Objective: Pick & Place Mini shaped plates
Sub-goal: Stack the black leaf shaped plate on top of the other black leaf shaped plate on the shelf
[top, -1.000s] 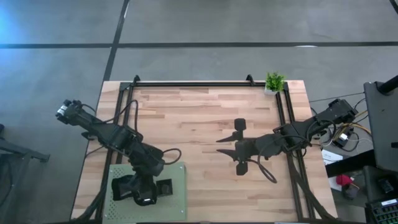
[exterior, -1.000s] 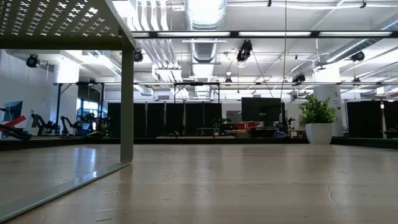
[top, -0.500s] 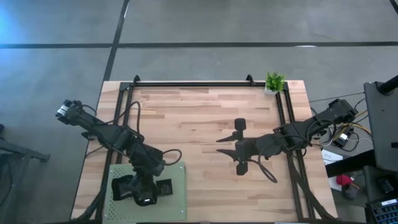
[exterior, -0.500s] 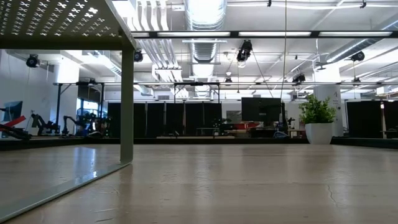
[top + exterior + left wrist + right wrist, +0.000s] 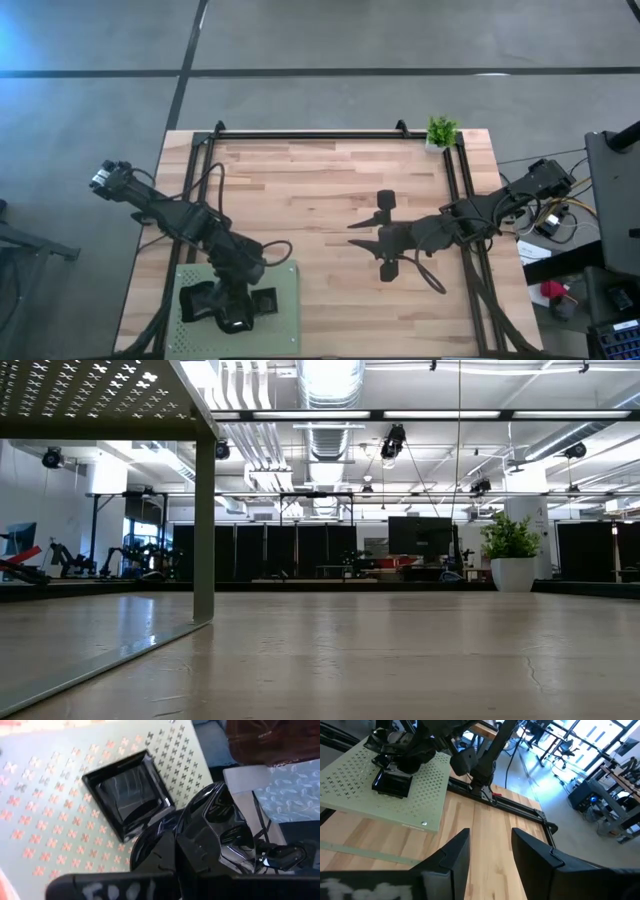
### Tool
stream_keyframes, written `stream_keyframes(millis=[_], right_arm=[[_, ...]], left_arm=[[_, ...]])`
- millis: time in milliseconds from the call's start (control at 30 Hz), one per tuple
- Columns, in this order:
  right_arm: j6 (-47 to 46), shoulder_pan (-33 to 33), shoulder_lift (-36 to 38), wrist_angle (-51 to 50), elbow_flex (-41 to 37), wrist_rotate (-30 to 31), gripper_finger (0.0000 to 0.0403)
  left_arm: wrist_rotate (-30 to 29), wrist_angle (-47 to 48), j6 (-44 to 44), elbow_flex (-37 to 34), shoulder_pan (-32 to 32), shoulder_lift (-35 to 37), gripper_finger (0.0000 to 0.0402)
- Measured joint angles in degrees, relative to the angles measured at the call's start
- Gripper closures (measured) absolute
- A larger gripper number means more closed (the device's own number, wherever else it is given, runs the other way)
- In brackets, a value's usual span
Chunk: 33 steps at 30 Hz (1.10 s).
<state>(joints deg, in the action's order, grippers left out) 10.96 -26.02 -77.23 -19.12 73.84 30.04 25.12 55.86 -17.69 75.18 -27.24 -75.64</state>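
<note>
A square black mini plate (image 5: 264, 300) lies flat on the light green perforated mat (image 5: 285, 335) at the table's near left corner; it also shows in the left wrist view (image 5: 127, 795) and the right wrist view (image 5: 392, 782). My left gripper (image 5: 232, 318) hangs over the mat beside this plate. Glossy black rounded shapes (image 5: 200, 835) fill the space just before its wrist camera; I cannot tell whether they are held. A dark mass (image 5: 197, 305) sits on the mat to the gripper's left. My right gripper (image 5: 490, 850) is open and empty above the bare wood right of the table's middle (image 5: 375, 240).
The mat is a raised perforated panel on a leg (image 5: 204, 520). A small green potted plant (image 5: 441, 131) stands at the far right corner. Black rails (image 5: 300, 135) run along the table's far, left and right sides. Bare wood (image 5: 310, 200) lies between the arms.
</note>
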Motion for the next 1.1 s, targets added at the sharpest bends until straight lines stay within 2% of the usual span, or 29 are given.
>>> stream_keyframes(millis=[700,1100], right_arm=[[0.0,0.0,0.0,-0.1,0.0,0.0,0.0264],[-0.2,0.0,0.0,-0.6,0.0,-0.1,0.0292]], left_arm=[[0.1,-0.9,0.0,-0.5,0.0,0.0,0.0401],[0.1,-1.0,0.0,-0.5,0.0,0.0,0.0401]])
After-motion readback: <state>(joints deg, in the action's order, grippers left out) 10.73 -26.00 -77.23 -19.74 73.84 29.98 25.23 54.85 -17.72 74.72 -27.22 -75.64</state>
